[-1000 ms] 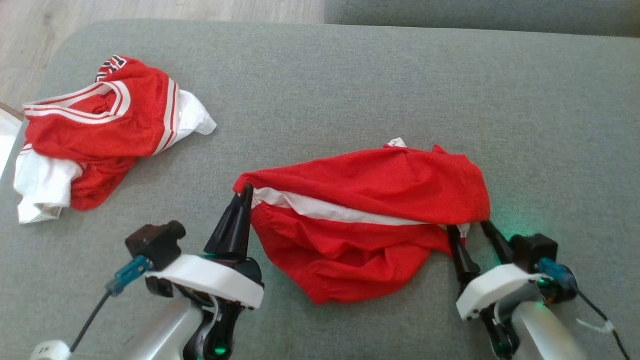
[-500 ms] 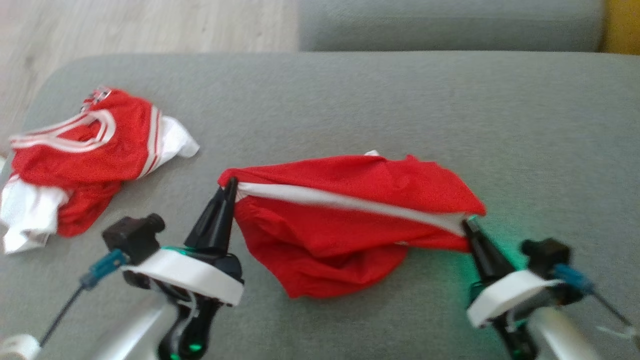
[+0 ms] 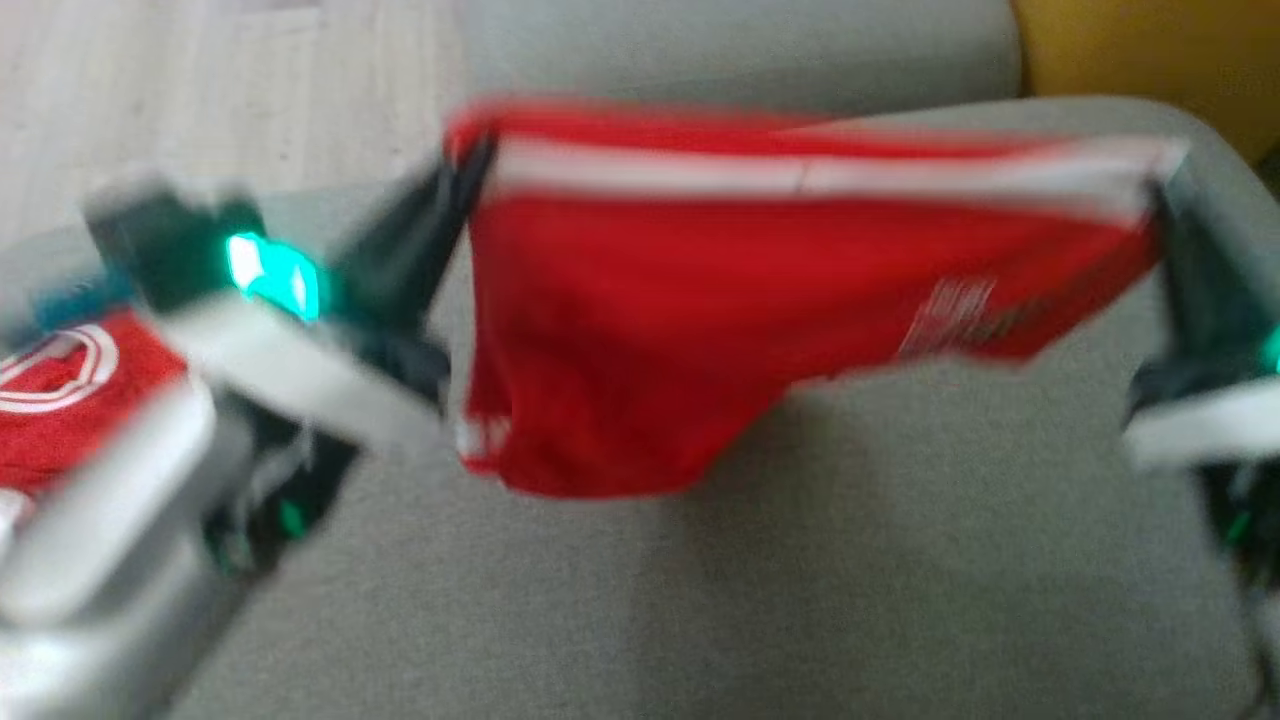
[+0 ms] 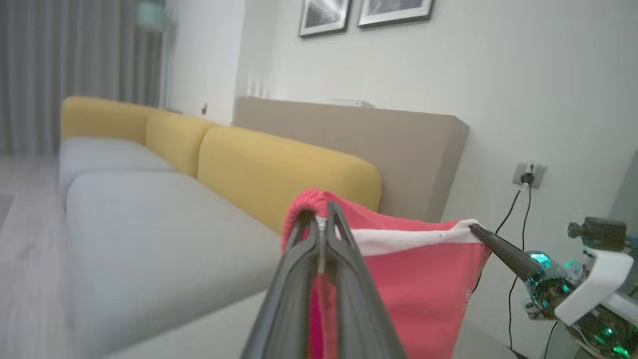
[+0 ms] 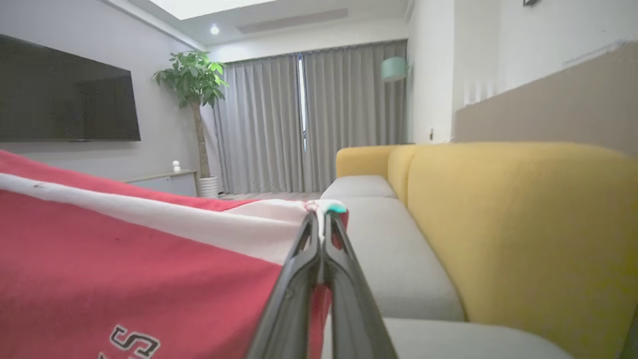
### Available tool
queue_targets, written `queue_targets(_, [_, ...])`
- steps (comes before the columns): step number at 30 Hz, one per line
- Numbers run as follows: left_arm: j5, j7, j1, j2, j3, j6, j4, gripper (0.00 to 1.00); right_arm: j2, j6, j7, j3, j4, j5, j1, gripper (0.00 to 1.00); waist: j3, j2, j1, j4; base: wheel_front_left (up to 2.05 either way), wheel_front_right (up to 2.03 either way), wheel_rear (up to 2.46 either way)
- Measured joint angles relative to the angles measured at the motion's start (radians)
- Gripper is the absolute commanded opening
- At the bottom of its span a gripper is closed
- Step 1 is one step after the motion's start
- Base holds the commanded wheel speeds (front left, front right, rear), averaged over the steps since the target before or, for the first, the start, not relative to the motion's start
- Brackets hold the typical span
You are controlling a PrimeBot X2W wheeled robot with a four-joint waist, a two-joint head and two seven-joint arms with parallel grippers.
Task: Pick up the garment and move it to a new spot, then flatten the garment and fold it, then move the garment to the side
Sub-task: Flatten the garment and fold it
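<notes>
I have the garment [image 3: 700,300], red shorts with a white side stripe, hanging in the air above the grey sofa seat [image 3: 800,620], stretched between my 2 arms with its lowest edge clear of the cushion. The left end effector [image 4: 319,215] is clenched on the waist end of the side stripe and the right end effector [image 5: 321,215] is clenched on the leg-hem end; in both wrist views the fingers pinch cloth with no gap between them. The long axis is the side stripe, running left to right across the head view, close to level and perhaps a touch lower on my right. The stripe is uppermost and the shorts hang sideways from it, waist on my left and leg hem on my right, with the printed lettering [image 5: 134,344] nearer my right arm. The head view is smeared, so I can't read the finer folds. I judge this to be the carry to a new spot. To do it well, I'd move both arms together at 1 pace, with the span just wide enough that the stripe is taut without straining the pinches. I'd hold the lowest edge off the seat until I'm over open cushion, well apart from the second garment [image 3: 60,400] at my lower left. Then I'd lower it so the lowest edge touches first and lay it out flat.
</notes>
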Motion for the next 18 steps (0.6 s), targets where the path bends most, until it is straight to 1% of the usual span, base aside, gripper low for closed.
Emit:
queue_targets(2, [0.038, 0.015, -0.121, -0.008, 0.0, -0.035, 0.023, 0.0, -0.02, 0.0, 0.027, -0.023, -0.019, 0.0, -0.087, 0.0, 0.02, 0.0, 0.0001, -0.009, 0.0, 0.0, 0.0])
queue_targets(4, [0.083, 0.016, -0.238, -0.025, -0.003, -0.062, 0.085, 0.0, -0.026, 0.0, 0.053, -0.03, -0.005, 0.008, -0.213, 0.0, 0.051, 0.0, 0.0002, -0.015, 0.0, 0.0, 0.0])
queue_targets(5, [0.134, 0.014, -0.345, -0.055, -0.014, -0.08, 0.162, 0.0, -0.035, 0.0, 0.07, -0.015, 0.033, 0.012, -0.351, 0.0, 0.091, 0.0, 0.0003, -0.02, 0.0, 0.0, 0.0])
queue_targets(7, [0.19, -0.02, -0.443, -0.087, -0.034, -0.092, 0.255, 0.0, -0.041, 0.0, 0.073, 0.009, 0.097, 0.016, -0.481, 0.0, 0.134, 0.0, 0.0004, -0.025, 0.0, 0.0, 0.0])
queue_targets(10, [0.263, -0.125, -0.583, -0.144, -0.043, -0.105, 0.403, 0.0, -0.05, 0.0, 0.033, 0.04, 0.21, -0.003, -0.654, 0.0, 0.202, -0.0001, 0.0006, -0.032, 0.0, 0.0, 0.0])
queue_targets(13, [0.309, -0.257, -0.699, -0.194, -0.045, -0.106, 0.525, 0.0, -0.049, 0.0, -0.036, 0.055, 0.292, -0.012, -0.771, 0.0, 0.257, -0.0001, 0.0007, -0.04, 0.0, 0.0, 0.0])
queue_targets(14, [0.323, -0.281, -0.726, -0.204, -0.046, -0.106, 0.555, 0.0, -0.049, 0.0, -0.058, 0.06, 0.313, -0.012, -0.796, 0.0, 0.271, -0.0001, 0.0007, -0.043, 0.0, 0.0, 0.0])
queue_targets(16, [0.341, -0.304, -0.753, -0.219, -0.049, -0.109, 0.589, 0.0, -0.049, 0.0, -0.094, 0.065, 0.339, -0.013, -0.821, 0.0, 0.288, -0.0001, 0.0008, -0.049, 0.0, 0.0, 0.0])
queue_targets(18, [0.342, -0.311, -0.751, -0.221, -0.073, -0.113, 0.585, 0.0, -0.05, 0.0, -0.117, 0.068, 0.349, -0.01, -0.822, 0.0, 0.292, -0.0001, 0.0005, -0.056, 0.0, 0.0, 0.0])
